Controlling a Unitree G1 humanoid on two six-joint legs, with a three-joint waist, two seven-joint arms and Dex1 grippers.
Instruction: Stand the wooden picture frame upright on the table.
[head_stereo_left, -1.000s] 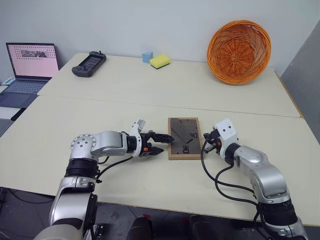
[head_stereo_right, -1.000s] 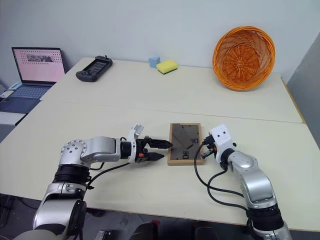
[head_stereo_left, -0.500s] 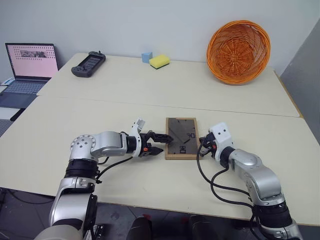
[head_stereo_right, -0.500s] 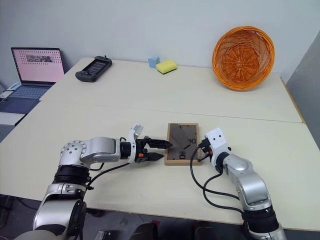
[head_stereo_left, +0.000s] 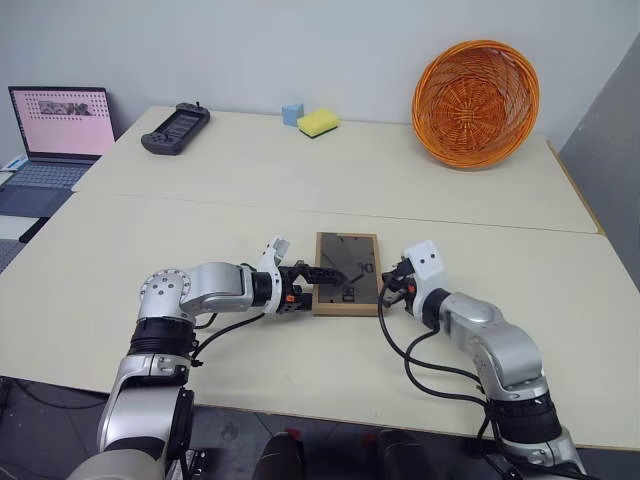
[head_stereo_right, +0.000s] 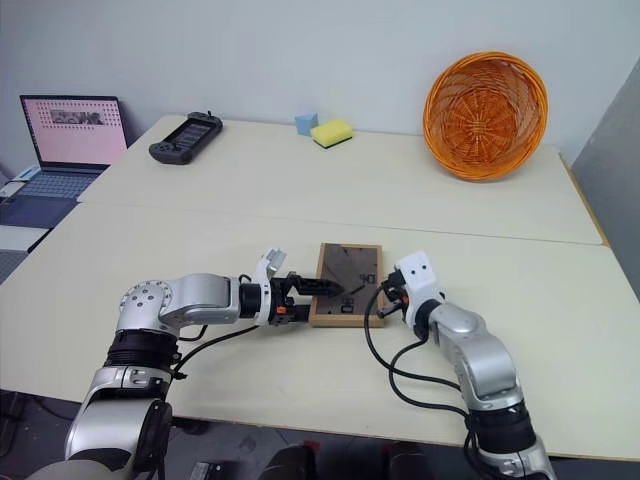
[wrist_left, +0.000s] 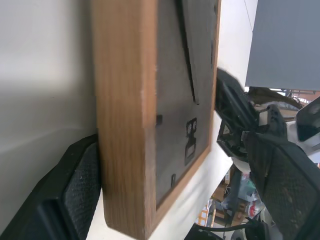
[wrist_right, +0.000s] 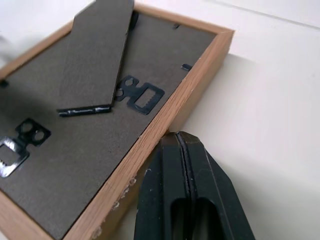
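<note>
The wooden picture frame (head_stereo_left: 347, 273) lies face down on the table (head_stereo_left: 200, 230), its dark back and folded stand (wrist_right: 97, 55) facing up. My left gripper (head_stereo_left: 328, 285) is open at the frame's left edge, with that wooden edge (wrist_left: 122, 125) between its two fingers; one pad (wrist_left: 65, 200) touches it. My right gripper (head_stereo_left: 385, 291) is shut, and its closed tips (wrist_right: 182, 150) press against the frame's right edge.
An orange wicker basket (head_stereo_left: 477, 101) leans at the back right. A yellow sponge (head_stereo_left: 319, 122), a blue cube (head_stereo_left: 293, 113) and a black controller (head_stereo_left: 175, 127) sit along the far edge. A laptop (head_stereo_left: 58, 125) stands at the far left. A seam (head_stereo_left: 450, 222) crosses the table.
My right gripper has moved left, pushing the frame leftwards across the table. The frame's left edge now sits between the left gripper's fingers. The left gripper stayed still.
</note>
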